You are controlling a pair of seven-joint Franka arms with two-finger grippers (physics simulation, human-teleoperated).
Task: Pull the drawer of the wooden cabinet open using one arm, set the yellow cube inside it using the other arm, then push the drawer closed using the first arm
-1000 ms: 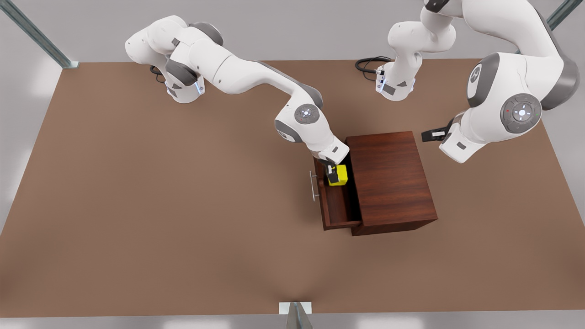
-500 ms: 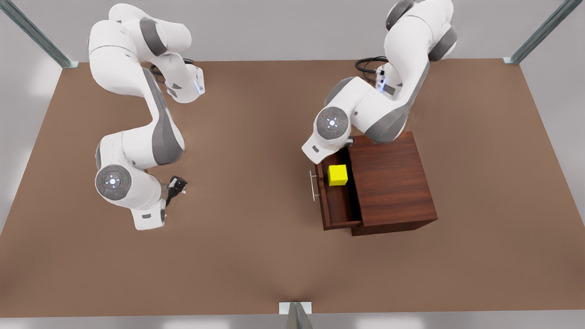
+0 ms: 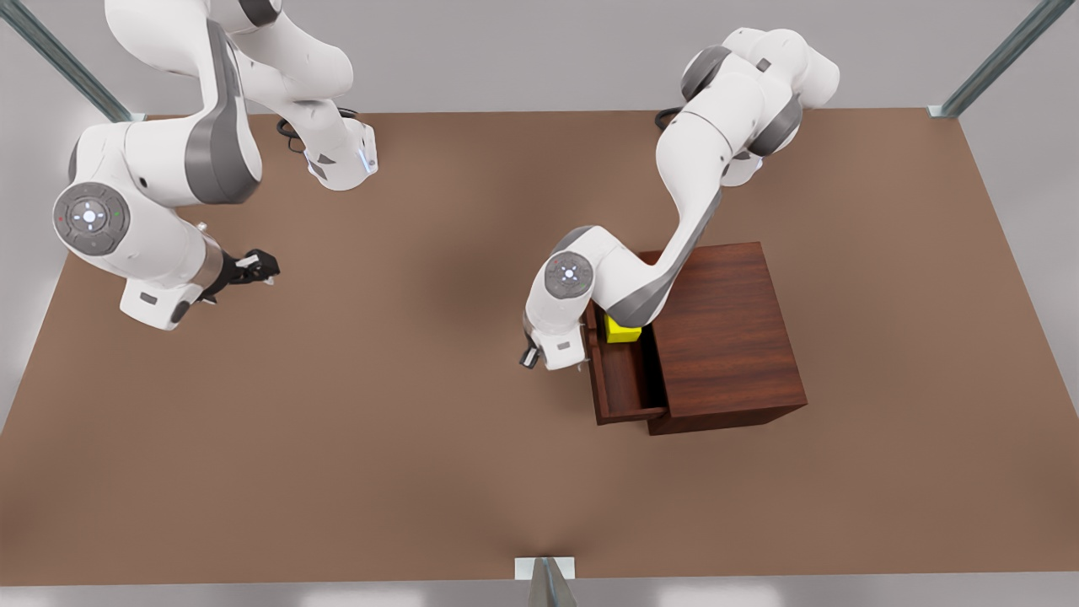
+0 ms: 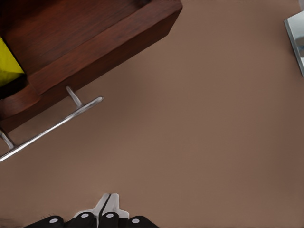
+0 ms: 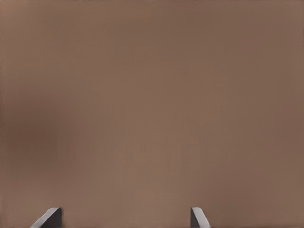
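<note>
The wooden cabinet (image 3: 725, 337) stands on the brown table with its drawer (image 3: 624, 384) pulled out toward the front view's left. Inside the drawer rests the yellow cube (image 3: 622, 334), partly covered by an arm link; the left wrist view catches its edge (image 4: 7, 66). My left gripper (image 3: 529, 358) hangs just outside the drawer front (image 4: 95, 52), shut and empty (image 4: 107, 205), a short way off the silver handle (image 4: 52, 127). My right gripper (image 3: 260, 268) waits far off at the front view's left, open (image 5: 124, 218) over bare table.
Brown table (image 3: 379, 438) spreads wide to the front view's left of the cabinet. Black cables (image 3: 291, 135) lie by the arm bases at the back. Metal frame posts (image 3: 67, 63) rise at the back corners, and a grey bracket (image 3: 544, 573) sits at the front edge.
The left arm swung from above the cabinet's back corner down to the drawer front by the handle. The right arm withdrew farther left. The cube stayed in the drawer.
</note>
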